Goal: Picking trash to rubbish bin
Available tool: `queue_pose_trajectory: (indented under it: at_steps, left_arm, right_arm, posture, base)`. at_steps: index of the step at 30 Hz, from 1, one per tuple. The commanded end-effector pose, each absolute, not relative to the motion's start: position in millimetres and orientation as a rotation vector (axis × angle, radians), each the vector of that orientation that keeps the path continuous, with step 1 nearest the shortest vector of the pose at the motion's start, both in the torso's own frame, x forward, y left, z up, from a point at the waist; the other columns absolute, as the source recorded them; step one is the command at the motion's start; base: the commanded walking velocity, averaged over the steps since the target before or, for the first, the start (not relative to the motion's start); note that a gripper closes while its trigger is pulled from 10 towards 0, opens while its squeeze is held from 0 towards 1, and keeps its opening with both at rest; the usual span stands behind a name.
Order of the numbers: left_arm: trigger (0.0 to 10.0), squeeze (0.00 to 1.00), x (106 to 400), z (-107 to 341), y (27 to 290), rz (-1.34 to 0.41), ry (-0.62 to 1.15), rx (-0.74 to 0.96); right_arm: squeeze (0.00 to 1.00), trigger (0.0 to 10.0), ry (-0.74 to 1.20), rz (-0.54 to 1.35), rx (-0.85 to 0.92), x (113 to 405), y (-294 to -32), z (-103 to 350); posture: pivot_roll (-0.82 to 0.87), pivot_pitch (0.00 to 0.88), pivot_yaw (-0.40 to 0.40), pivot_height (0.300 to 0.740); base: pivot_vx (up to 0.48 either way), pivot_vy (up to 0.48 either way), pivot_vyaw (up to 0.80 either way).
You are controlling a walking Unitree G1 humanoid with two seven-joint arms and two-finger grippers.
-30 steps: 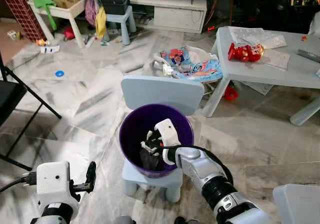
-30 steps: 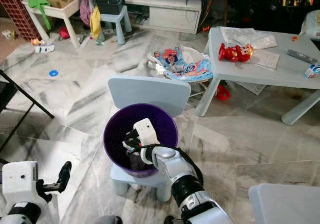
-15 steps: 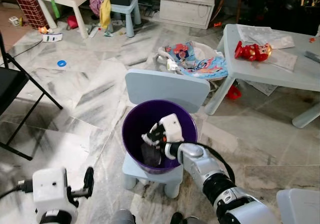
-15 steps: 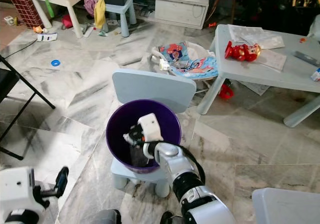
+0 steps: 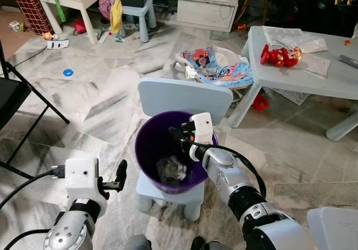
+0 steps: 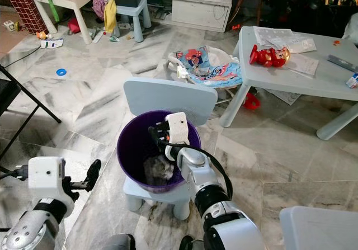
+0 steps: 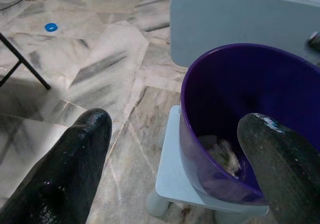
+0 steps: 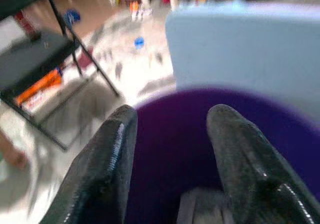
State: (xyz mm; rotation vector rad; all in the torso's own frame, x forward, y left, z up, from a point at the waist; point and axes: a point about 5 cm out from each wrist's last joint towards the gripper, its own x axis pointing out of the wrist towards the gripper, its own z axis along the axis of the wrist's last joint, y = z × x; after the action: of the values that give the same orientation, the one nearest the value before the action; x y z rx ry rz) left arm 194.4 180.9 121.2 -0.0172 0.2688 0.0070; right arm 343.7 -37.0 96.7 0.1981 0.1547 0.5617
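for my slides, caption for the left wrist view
Open left gripper beside the purple bin, crumpled trash inside, on a pale blue child's chair.

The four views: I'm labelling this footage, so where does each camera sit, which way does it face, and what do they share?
Left eye view: head camera, looking forward and down at the purple bin on the small blue chair; both arms show.
Right eye view: its stereo twin, same scene.
Left wrist view: beside the bin, looking past open fingers at its wall.
Right wrist view: above the rim, looking between open fingers into it.
Shared: bin, chair, crumpled trash inside.
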Motion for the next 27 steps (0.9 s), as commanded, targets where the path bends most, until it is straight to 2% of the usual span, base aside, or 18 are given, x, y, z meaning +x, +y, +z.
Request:
queue_pose_trajectory:
  at_steps: [1, 2, 6, 9, 10, 16, 21, 27]
  left_arm:
    - [10.0, 0.00, 196.9, 119.6, 181.3, 0.006, 0.268, -0.021]
    - [10.0, 0.00, 199.2, 119.7, 180.7, 0.005, 0.263, -0.022]
    - [10.0, 0.00, 219.3, 125.4, 170.4, -0.027, 0.190, -0.035]
    - [10.0, 0.00, 227.9, 128.7, 165.7, -0.032, 0.158, -0.015]
    - [10.0, 0.00, 235.7, 131.3, 162.8, -0.029, 0.134, -0.008]
    - [10.0, 0.00, 253.3, 140.5, 154.7, -0.056, 0.065, -0.019]
    - [10.0, 0.00, 263.5, 143.8, 154.6, -0.041, 0.036, -0.042]
    - [10.0, 0.00, 269.3, 150.4, 147.8, -0.053, 0.000, -0.082]
  right_arm:
    - [1.00, 10.0, 0.091, 0.540, 0.216, 347.6, -43.5, 108.5]
    - [1.00, 10.0, 0.071, 0.529, 0.211, 348.4, -48.2, 111.4]
    - [1.00, 10.0, -0.064, 0.409, 0.144, 349.8, -98.1, 135.3]
    - [1.00, 10.0, -0.100, 0.357, 0.116, 347.2, -119.4, 145.3]
    - [1.00, 10.0, -0.140, 0.321, 0.081, 343.0, -135.1, 156.1]
    - [1.00, 10.0, -0.205, 0.225, 0.013, 323.9, -168.5, 182.2]
    - [1.00, 10.0, -0.188, 0.190, 0.010, 308.7, -179.8, 186.7]
    - [1.00, 10.0, -0.183, 0.195, 0.015, 308.0, -174.7, 191.2]
  posture:
    - [0.32, 0.125, -0.079, 0.740]
    - [0.32, 0.123, -0.079, 0.740]
    - [0.22, 0.106, -0.080, 0.740]
    - [0.19, 0.101, -0.080, 0.740]
    - [0.16, 0.095, -0.080, 0.740]
    - [0.10, 0.082, -0.083, 0.740]
    - [0.07, 0.078, -0.088, 0.740]
    - [0.06, 0.070, -0.100, 0.740]
  base:
    - [0.000, 0.000, 0.00]
    - [0.000, 0.000, 0.00]
    - [0.000, 0.000, 0.00]
    - [0.000, 0.000, 0.00]
    - [0.000, 0.000, 0.00]
    - [0.000, 0.000, 0.00]
    - [0.000, 0.000, 0.00]
    - [0.000, 0.000, 0.00]
